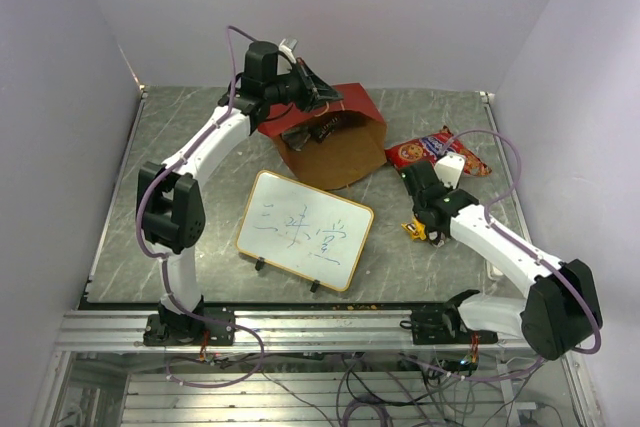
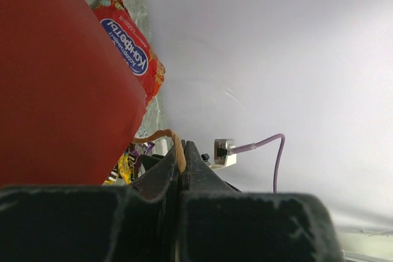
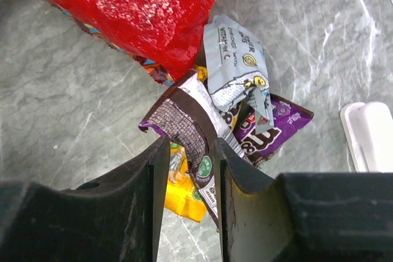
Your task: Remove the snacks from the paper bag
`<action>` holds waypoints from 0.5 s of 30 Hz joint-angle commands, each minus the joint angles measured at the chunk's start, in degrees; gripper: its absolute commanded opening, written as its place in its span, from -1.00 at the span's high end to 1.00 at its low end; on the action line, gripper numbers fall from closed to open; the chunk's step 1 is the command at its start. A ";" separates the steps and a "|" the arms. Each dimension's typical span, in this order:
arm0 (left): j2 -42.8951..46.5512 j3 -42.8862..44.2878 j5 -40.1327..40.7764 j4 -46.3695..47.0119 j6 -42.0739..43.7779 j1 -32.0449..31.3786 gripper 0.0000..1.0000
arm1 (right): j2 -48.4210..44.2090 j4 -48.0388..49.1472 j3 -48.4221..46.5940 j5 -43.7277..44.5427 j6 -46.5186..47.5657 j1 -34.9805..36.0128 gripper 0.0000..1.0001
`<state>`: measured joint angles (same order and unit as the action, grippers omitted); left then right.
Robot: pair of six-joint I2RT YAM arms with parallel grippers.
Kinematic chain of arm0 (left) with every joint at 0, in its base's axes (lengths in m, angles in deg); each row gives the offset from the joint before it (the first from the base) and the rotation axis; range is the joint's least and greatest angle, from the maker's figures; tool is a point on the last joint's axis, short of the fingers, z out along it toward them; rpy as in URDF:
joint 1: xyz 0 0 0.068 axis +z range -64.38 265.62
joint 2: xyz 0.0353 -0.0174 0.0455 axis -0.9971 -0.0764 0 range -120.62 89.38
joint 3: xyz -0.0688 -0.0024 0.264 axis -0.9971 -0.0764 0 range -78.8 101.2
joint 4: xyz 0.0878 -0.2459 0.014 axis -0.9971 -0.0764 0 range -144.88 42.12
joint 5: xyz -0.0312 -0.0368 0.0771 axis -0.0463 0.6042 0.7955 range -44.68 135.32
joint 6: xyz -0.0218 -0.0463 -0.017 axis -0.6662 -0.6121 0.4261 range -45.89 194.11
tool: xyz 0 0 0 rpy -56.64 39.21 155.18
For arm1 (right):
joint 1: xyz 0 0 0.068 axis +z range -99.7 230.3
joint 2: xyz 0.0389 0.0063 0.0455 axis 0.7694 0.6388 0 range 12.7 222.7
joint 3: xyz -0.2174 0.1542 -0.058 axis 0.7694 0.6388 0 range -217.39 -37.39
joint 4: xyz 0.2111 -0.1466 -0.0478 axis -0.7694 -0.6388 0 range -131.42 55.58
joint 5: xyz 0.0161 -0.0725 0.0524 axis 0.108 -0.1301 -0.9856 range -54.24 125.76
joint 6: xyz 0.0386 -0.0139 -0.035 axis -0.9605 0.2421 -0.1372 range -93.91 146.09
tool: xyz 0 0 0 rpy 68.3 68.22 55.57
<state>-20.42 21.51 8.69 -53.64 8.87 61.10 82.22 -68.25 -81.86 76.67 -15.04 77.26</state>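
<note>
Jaws of left gripper (image 2: 180, 173) pinch string handle (image 2: 175, 142) of paper bag (image 2: 55, 78); right gripper (image 3: 190, 170) jaws parted, brown packet (image 3: 184, 115) between, apparently released. Chip bag (image 3: 123, 4), candy packets (image 3: 236, 72) ahead: out. Some seemingly remain bagged.

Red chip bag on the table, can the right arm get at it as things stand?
Probably yes. The red chip bag lies exposed just ahead of the right gripper; only a brown candy packet sits between its parted jaws.
</note>
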 commanded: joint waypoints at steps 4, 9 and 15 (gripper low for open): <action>-1.51 4.73 -1.96 -2.47 1.60 -0.19 0.86 | -5.94 13.66 0.86 -3.46 10.24 -0.24 0.30; -0.64 1.27 -1.32 2.59 -1.23 -0.27 0.86 | -7.03 22.59 1.84 -11.40 21.48 -0.23 0.27; -1.96 4.92 -2.05 -0.80 0.89 -0.25 0.86 | -6.84 29.48 1.50 -18.05 31.38 -0.15 0.18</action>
<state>-21.69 22.74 8.02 -54.03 8.17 61.08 75.79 -46.11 -80.33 64.23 7.94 77.26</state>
